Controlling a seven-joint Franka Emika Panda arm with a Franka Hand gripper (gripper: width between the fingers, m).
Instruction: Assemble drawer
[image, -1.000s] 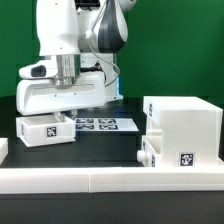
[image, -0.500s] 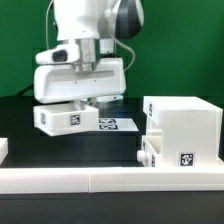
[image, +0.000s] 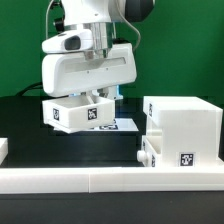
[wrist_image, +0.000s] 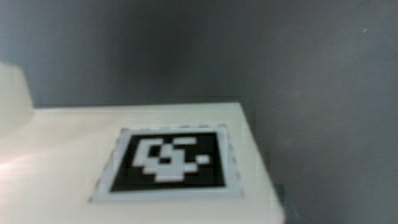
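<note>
My gripper (image: 92, 100) is shut on a small white tray (image: 70, 113) and holds it in the air above the black table, tilted a little. The tray's tags face the camera. The large white casing (image: 185, 120) stands at the exterior view's right, apart from the held tray. A second small tray (image: 165, 152) with a tag sits at the casing's lower front. The wrist view shows the held tray's white face and its tag (wrist_image: 169, 160) close up, with dark table beyond. My fingers are partly seen in the exterior view.
The marker board (image: 126, 125) lies on the table behind the held tray. A long low white border rail (image: 100, 181) runs along the front. A small white block (image: 3, 149) sits at the exterior view's left edge.
The tray has left the table. My gripper has lifted it and carried it toward the exterior view's right, nearer the casing.
</note>
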